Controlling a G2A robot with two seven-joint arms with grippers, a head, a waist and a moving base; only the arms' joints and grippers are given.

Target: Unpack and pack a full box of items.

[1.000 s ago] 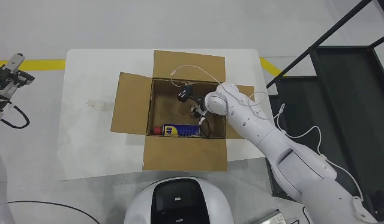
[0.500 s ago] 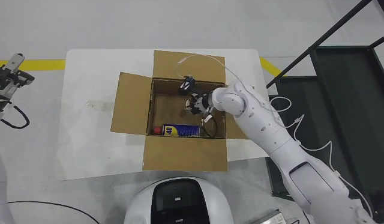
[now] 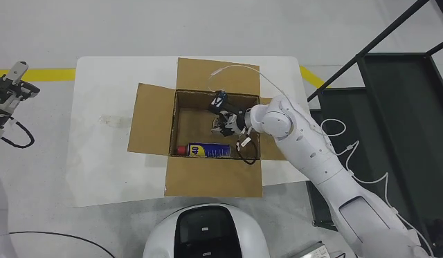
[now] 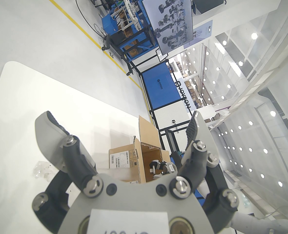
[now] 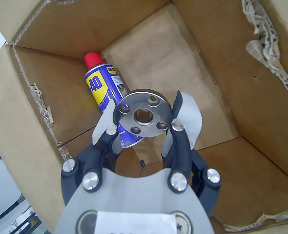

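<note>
Right gripper (image 5: 145, 111) is pinching round steel flange disc (image 5: 156, 116) by its rim inside brown cardboard box (image 5: 231, 62), over blue-yellow spray can (image 5: 102, 83) lying there. Edge hold looking thin: disc risks slipping onto can. Left gripper (image 4: 122, 120) hanging open, well apart.

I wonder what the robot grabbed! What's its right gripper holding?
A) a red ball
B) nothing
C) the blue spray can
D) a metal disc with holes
D: the right gripper is shut on the metal disc; the spray can lies loose in the box.
</note>
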